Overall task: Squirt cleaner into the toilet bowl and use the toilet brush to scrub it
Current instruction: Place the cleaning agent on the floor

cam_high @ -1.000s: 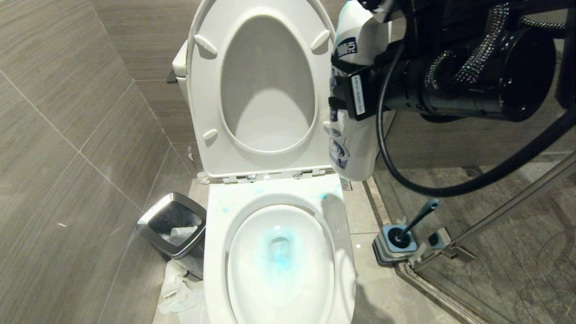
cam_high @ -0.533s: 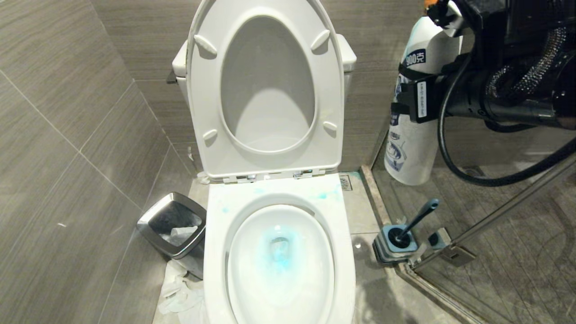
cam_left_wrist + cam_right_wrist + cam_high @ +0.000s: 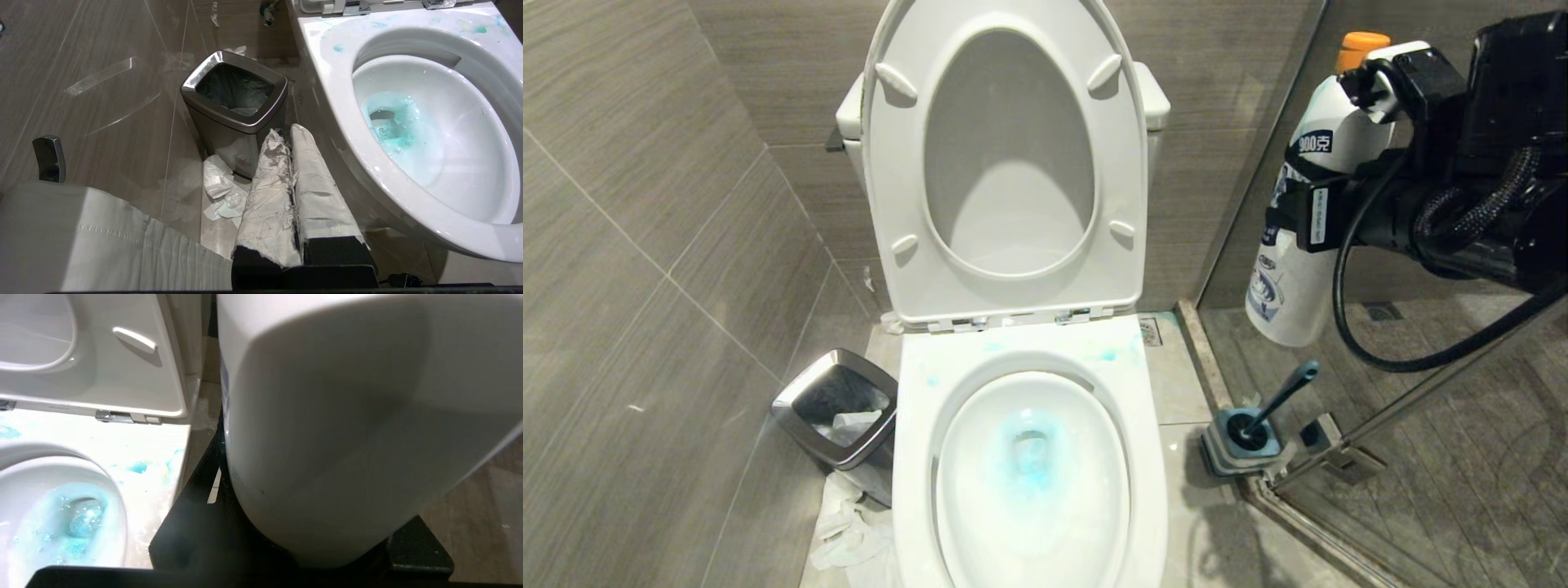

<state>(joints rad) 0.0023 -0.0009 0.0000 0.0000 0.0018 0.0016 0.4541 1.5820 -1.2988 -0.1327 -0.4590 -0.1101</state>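
Note:
The cleaner [image 3: 1282, 302], a white bottle with an orange cap [image 3: 1361, 45], hangs upright in the air at the right, above the toilet brush. My right gripper [image 3: 1297, 216] is shut on its middle. Up close, the bottle [image 3: 347, 437] fills the right wrist view. The toilet bowl [image 3: 915, 457] stands open, with blue cleaner in its water and blue spots on the rim. The dark blue toilet brush [image 3: 1278, 400] stands slanted in its square holder [image 3: 1241, 445] on the floor to the right of the bowl. My left gripper [image 3: 286, 132], its fingers wrapped in white, is shut and empty, low beside the bowl rim [image 3: 327, 81].
The seat and lid [image 3: 1005, 163] are raised against the tank. A steel-rimmed bin [image 3: 837, 412] and crumpled paper [image 3: 849, 531] lie left of the bowl, close to the tiled wall. A glass shower door with a metal frame [image 3: 1421, 392] stands behind the brush.
My right gripper has carried the bottle to the right, away from the raised lid, to a spot over the brush. The bottle sits a little lower and its orange cap now shows.

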